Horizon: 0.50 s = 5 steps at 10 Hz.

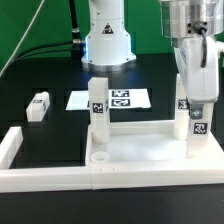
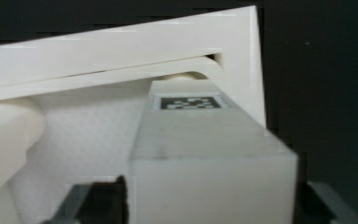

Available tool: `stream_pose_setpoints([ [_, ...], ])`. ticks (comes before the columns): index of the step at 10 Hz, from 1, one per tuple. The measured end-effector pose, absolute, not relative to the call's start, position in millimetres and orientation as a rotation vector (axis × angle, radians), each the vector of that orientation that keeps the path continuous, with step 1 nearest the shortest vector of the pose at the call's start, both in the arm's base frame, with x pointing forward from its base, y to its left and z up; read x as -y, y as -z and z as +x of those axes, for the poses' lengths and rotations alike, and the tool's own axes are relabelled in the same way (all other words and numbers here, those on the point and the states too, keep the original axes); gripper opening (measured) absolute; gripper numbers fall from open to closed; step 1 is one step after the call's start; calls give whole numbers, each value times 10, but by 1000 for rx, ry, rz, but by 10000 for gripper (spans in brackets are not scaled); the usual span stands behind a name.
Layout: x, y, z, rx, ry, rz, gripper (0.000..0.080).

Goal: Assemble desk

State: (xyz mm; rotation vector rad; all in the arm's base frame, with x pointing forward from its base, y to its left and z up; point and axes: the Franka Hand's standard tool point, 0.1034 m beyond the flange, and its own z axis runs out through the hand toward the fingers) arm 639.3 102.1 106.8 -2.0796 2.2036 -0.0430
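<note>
Fingers (image 1: 200, 85) straddle an upright leg (image 1: 197, 118) at the exterior view's right. Clamped (in the wrist view the leg fills the gap between them). The leg's foot sits at a tabletop (image 1: 140, 150) corner. A second leg (image 1: 98, 112) stands opposite, a third just behind the held one, and a loose leg (image 1: 38, 105) lies on the table (image 1: 45, 75). Probably seating this leg: keep it vertical, press down, and twist in short regrips.

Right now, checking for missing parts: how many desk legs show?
4: loose leg lying at the exterior view's left, upright leg on the tabletop, another just behind the held leg, fourth leg at the hand; more may be hidden.
</note>
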Motion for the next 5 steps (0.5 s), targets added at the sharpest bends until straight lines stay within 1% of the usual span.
stream_pose_setpoints([
  [1, -1010, -1098, 6428, -1987, 73, -2292, 527],
  [2, -1026, -1105, 6459, -1769, 108, -2453, 527],
  [3, -1048, -1078, 6440, -1530, 114, -2613, 632],
  [5, -1027, -1078, 6443, -1374, 129, -2711, 646],
])
